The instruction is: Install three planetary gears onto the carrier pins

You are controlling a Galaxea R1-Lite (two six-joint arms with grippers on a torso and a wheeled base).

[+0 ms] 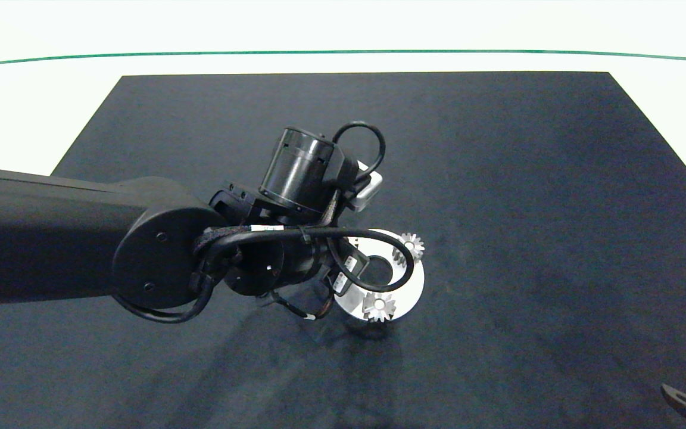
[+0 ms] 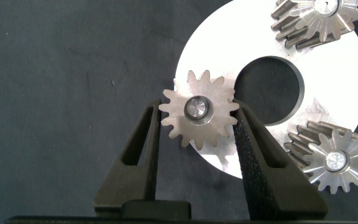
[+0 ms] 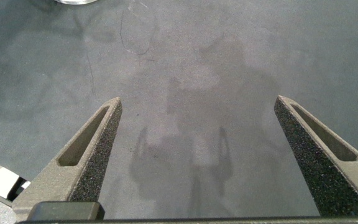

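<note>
**Third gear sits in the left tool's grip at the disc's rim**

A dark mat [image 1: 498, 208] covers the white tabletop [image 1: 33, 101]. The left arm [image 1: 51, 238] reaches in over the middle, its wrist hiding part of the white disc [image 1: 413, 286]. Two planetary gears [image 1: 379, 306] are seated on that disc, one at its near edge and one at its far edge [image 1: 411, 245]. The left tool [image 2: 197, 124] is clenched on a third gear [image 2: 199, 116], its pads touching the teeth on both sides; a carrier pin [image 2: 196, 107] shows through its centre hole. The right tool [image 3: 197, 130] hangs spread wide above bare mat near the corner.
</note>
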